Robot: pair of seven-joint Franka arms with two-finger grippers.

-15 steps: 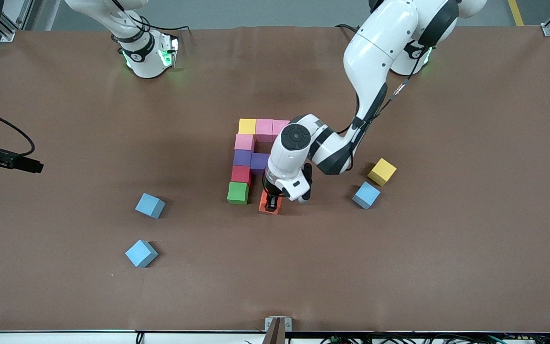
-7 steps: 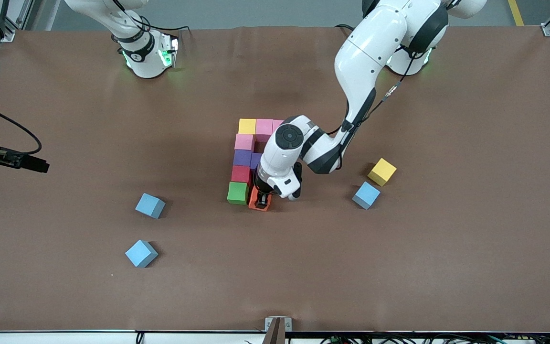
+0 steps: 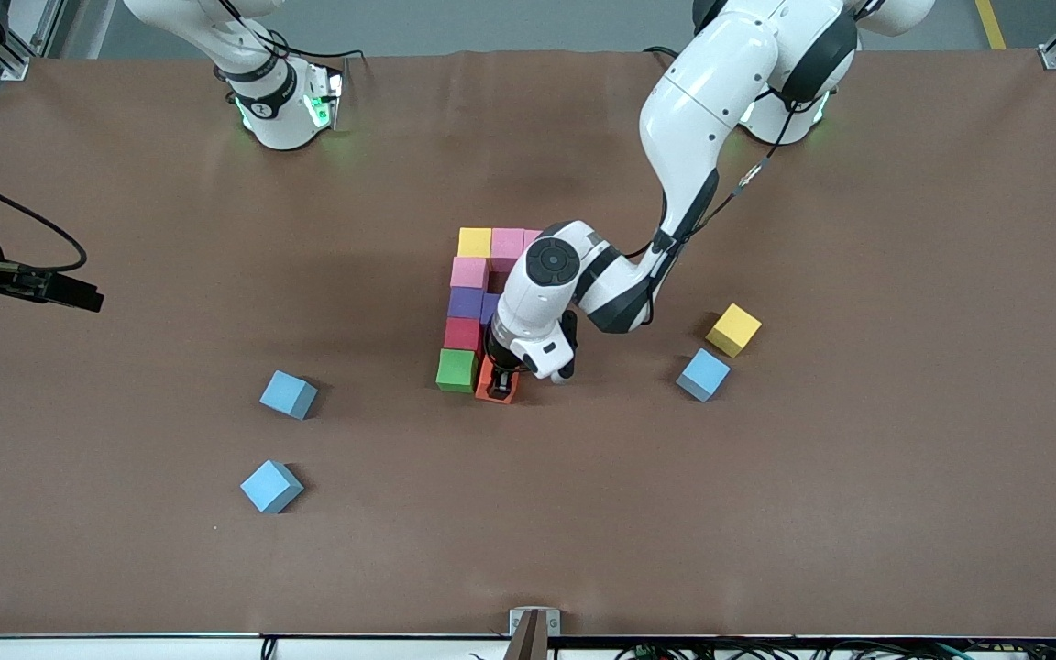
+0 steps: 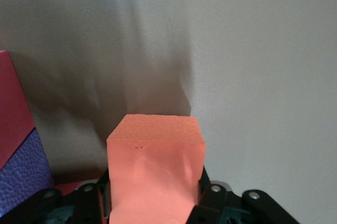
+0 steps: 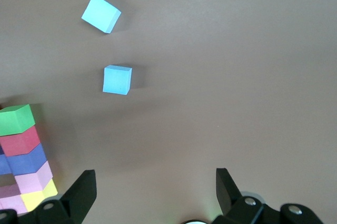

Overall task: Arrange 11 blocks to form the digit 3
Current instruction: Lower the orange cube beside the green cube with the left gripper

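The partly built digit 3 [image 3: 482, 293] stands mid-table: yellow [image 3: 475, 242] and pink blocks [image 3: 507, 243] on top, then pink, purple [image 3: 466, 302], red [image 3: 462, 334] and green [image 3: 456, 369] down one column. My left gripper [image 3: 500, 383] is opening around an orange block [image 3: 495, 382] that rests on the table against the green block. In the left wrist view the orange block [image 4: 155, 155] fills the space between the fingers [image 4: 208, 195]. My right gripper [image 5: 154, 174] waits open and empty, high over the right arm's end of the table.
Loose blocks lie around: a yellow one [image 3: 734, 329] and a light blue one [image 3: 703, 374] toward the left arm's end, two light blue ones [image 3: 289, 394] [image 3: 270, 486] toward the right arm's end. The right wrist view shows those two [image 5: 117, 79] [image 5: 101, 13].
My left gripper has carried the orange block sideways from a small gap until it sits against the green block. The right arm has shifted slightly at the table's edge.
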